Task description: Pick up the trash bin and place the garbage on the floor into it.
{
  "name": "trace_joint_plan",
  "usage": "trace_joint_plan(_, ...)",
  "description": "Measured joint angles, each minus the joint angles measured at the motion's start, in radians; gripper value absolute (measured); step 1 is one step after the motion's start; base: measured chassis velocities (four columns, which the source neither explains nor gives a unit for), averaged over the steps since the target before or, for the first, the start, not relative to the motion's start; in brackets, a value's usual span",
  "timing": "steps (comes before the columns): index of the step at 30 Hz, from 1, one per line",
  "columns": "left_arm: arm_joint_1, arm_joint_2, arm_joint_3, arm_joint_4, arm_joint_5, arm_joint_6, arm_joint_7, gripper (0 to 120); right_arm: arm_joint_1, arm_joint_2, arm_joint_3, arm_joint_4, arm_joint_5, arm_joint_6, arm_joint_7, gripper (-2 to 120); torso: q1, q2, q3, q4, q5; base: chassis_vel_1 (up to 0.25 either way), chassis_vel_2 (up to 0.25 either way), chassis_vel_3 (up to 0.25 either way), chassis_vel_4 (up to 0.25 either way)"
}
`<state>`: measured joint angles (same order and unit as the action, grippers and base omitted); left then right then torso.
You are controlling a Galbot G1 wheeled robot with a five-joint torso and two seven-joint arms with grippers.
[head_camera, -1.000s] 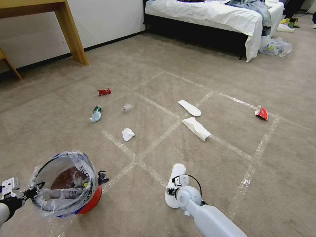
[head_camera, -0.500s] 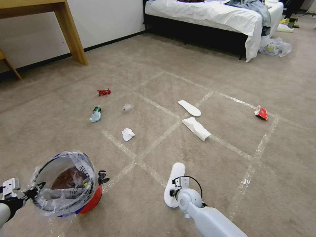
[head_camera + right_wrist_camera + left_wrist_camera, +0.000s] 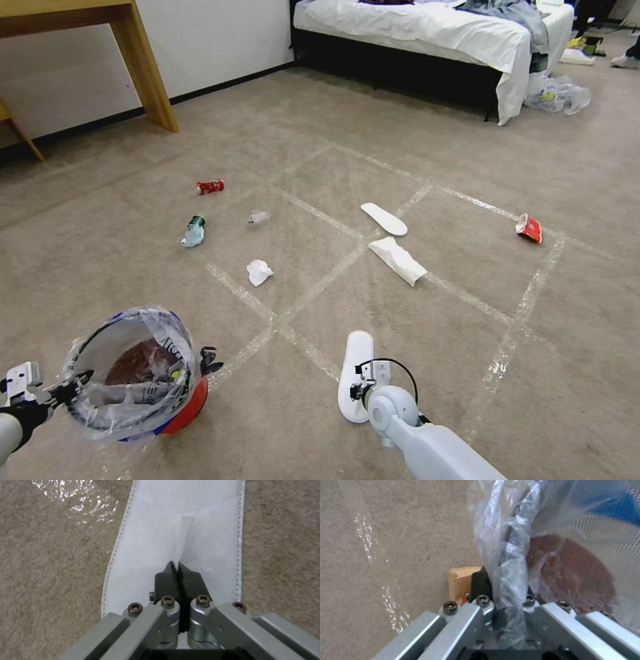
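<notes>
Floor inventory, left to right.

Left gripper (image 3: 67,389): low at the left edge of the head view, jaws pinching the rim and bag of the trash bin; in the left wrist view (image 3: 506,590) the black fingertips are clamped on a fold of the clear liner.

Trash bin (image 3: 133,380): small, round, red, lined with a crinkled clear bag with blue print, tilted with its mouth toward the camera; brown contents show inside. Held just above or at the carpet; which, cannot be told.

Brown paper bag (image 3: 461,582): a corner shows just behind the left fingertips.

Crushed bluish bottle (image 3: 193,232), green cap: on the carpet beyond the bin.

Red crushed can (image 3: 211,187): farther off, beyond the bottle.

Small clear scrap (image 3: 258,217): right of the bottle.

Crumpled tissue (image 3: 259,272): nearer, by a tape line.

Near white slipper (image 3: 355,373): flat on the carpet, front centre.

Right gripper (image 3: 179,567): down on the near slipper, jaws pressed together, pinching a raised pleat of its white fabric.

Far white slipper (image 3: 385,219): mid-floor, by a tape crossing.

White paper wrapper (image 3: 399,260): just near side of the far slipper.

Red wrapper (image 3: 529,229): on a tape line, right.

Floor (image 3: 433,347): beige carpet with a whitish tape grid.
</notes>
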<state>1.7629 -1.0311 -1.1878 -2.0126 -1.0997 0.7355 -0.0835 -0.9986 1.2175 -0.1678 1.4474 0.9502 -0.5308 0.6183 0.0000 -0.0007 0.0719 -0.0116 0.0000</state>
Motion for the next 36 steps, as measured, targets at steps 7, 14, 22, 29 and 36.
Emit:
trace_joint_plan(7, 0.009, 0.000, -0.005, -0.012, -0.001, 0.000, 0.000, 1, -0.029, -0.065, 0.044, 0.099, -0.004, 0.013, -0.005, 0, 0.000, 0.000, 0.000, 0.0001, 0.0001, 0.000, 0.000, 0.000, 0.000)
trace_joint_plan(14, 0.008, 0.009, -0.007, -0.032, -0.015, 0.000, -0.005, 1, -0.047, -0.193, 0.162, 0.300, 0.013, 0.052, -0.067, 0, 0.000, 0.000, 0.000, -0.0001, 0.0001, 0.000, 0.000, 0.000, 0.000)
trace_joint_plan(22, 0.013, 0.013, -0.006, -0.070, -0.041, 0.000, -0.017, 1, -0.036, -0.275, 0.228, 0.475, 0.040, 0.186, -0.188, 0, 0.000, 0.000, 0.000, 0.0001, 0.0000, 0.000, 0.000, 0.000, 0.000)
trace_joint_plan(29, 0.013, 0.031, -0.006, -0.116, -0.097, 0.000, -0.056, 1, 0.010, -0.306, 0.229, 0.572, 0.056, 0.304, -0.300, 0, 0.000, 0.000, 0.000, 0.0000, -0.0001, 0.000, 0.000, 0.000, 0.000)
trace_joint_plan(36, 0.016, 0.057, -0.008, -0.145, -0.149, 0.000, -0.097, 1, 0.189, -0.318, 0.131, 0.583, 0.097, 0.527, -0.499, 0, 0.000, 0.000, 0.000, 0.0000, 0.0000, 0.000, 0.000, 0.000, 0.000)
